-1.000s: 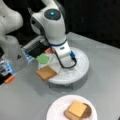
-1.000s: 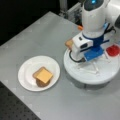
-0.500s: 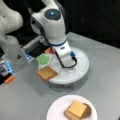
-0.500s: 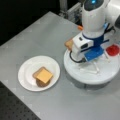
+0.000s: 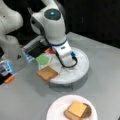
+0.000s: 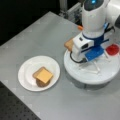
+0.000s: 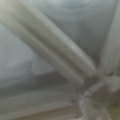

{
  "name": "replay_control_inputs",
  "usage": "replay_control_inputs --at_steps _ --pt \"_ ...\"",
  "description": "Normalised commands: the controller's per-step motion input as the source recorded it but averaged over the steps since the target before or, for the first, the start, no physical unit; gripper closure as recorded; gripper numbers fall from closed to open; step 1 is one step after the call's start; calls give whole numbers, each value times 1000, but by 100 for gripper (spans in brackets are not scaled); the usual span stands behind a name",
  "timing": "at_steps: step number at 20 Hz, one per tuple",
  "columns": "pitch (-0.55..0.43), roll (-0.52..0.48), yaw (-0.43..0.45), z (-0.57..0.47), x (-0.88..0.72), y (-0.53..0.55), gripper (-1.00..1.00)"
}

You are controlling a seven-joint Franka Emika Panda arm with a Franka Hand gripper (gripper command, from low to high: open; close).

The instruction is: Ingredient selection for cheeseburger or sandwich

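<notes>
Pale dividers [image 7: 62, 55] of the tray, close-up

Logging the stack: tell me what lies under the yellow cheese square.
Under the yellow cheese square lie a dark-brown patty and a toast slice, on the white plate. Their covered parts stay unseen.

Robotics lab: grey bench [image 6: 37, 37], toy food, black backdrop.

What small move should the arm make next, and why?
Probably slide the gripper toward the toast at the tray's rim: the wrist view shows only dividers beneath it, and the plate's stack, topped with cheese, lacks a top slice.
</notes>
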Motion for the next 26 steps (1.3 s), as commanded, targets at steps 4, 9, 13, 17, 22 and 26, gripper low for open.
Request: replay_control_inputs --at_steps 4,9,13,17,22,26 --pt "-56 -51 -163 -89 -680 206 -100" --pt "-96 -88 -175 -100 -551 197 -100" --pt "-84 -111 -116 -32 -502 179 -100" --pt "-76 -213 -102 125 -478 97 -100" --pt "-88 -196 -11 146 -303 -21 -100" --pt "-73 -129 29 8 -168 -51 -100"
